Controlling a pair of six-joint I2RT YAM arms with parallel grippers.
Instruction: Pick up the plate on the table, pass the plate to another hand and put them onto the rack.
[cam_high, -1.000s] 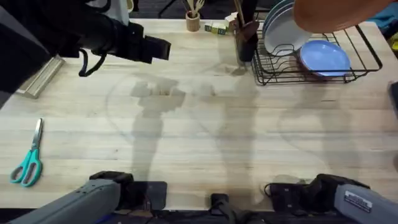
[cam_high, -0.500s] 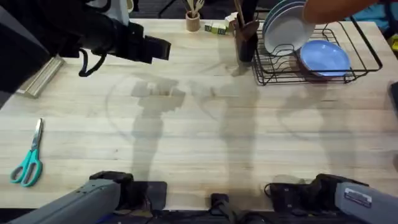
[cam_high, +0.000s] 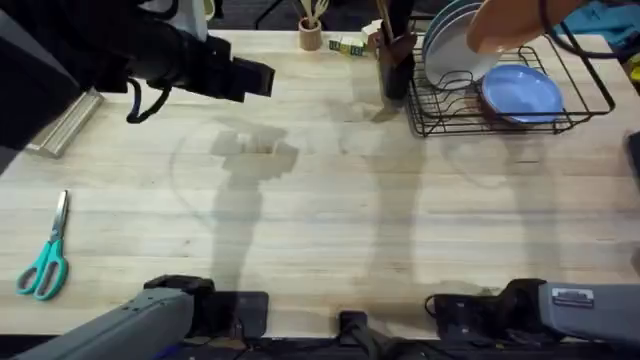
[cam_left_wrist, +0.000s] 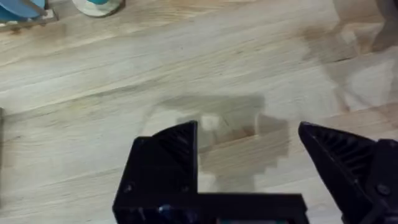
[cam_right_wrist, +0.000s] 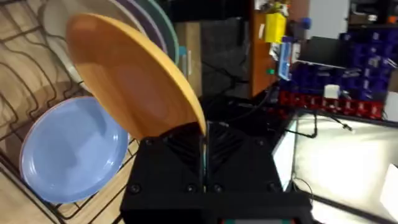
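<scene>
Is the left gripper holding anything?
No, the left gripper is open over the bare table, with nothing between its fingers.

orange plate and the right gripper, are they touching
Touching. In the right wrist view the right gripper has its fingers closed on the lower edge of the orange plate, holding it tilted above the rack and the blue plate.

One black wire rack (cam_high: 560, 95) stands on the tabletop (cam_high: 330, 220), with one orange plate (cam_high: 505, 25) above it, one light blue plate (cam_high: 520, 92) inside it, and one pair of scissors (cam_high: 45, 255) well apart.
</scene>
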